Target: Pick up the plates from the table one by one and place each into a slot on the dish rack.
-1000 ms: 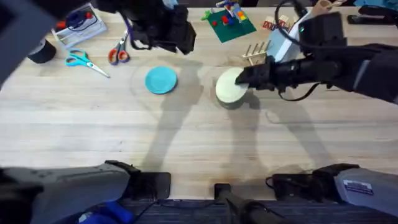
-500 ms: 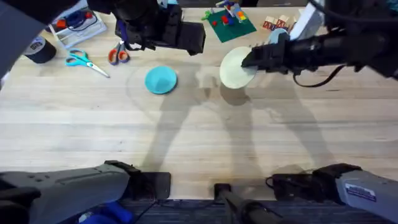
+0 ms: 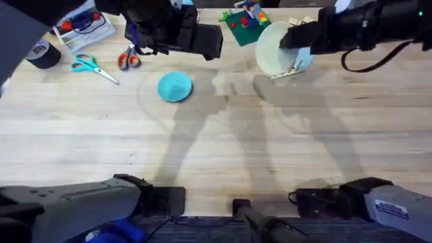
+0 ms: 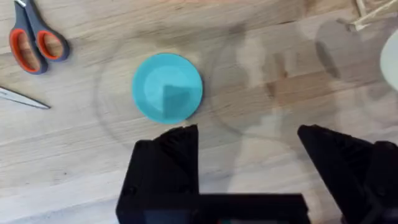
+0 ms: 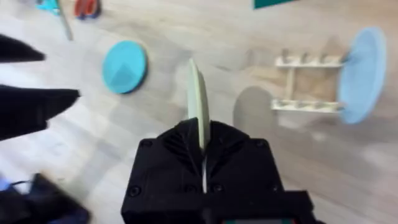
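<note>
My right gripper (image 3: 289, 39) is shut on the rim of the pale creamy yellow plate (image 3: 270, 50) and holds it in the air, tilted on edge. In the right wrist view this plate (image 5: 198, 99) shows edge-on between the shut fingers of the right gripper (image 5: 203, 146). The wooden dish rack (image 5: 305, 84) lies just beyond it, with a pale blue plate (image 5: 360, 73) standing at its end. The teal plate (image 3: 175, 87) lies flat on the table (image 3: 216, 148). My left gripper (image 4: 249, 155) hovers open beside the teal plate (image 4: 168, 87), holding nothing.
Orange-handled scissors (image 3: 128, 57) and blue-handled scissors (image 3: 91, 65) lie at the far left, near a black tape roll (image 3: 44, 54) and a white tray (image 3: 84, 25). A green baseplate with bricks (image 3: 246, 27) sits at the back, beside the rack.
The right gripper lifted the creamy plate off the table and carried it up and away toward the rack. The left arm shifted slightly, then held still.
</note>
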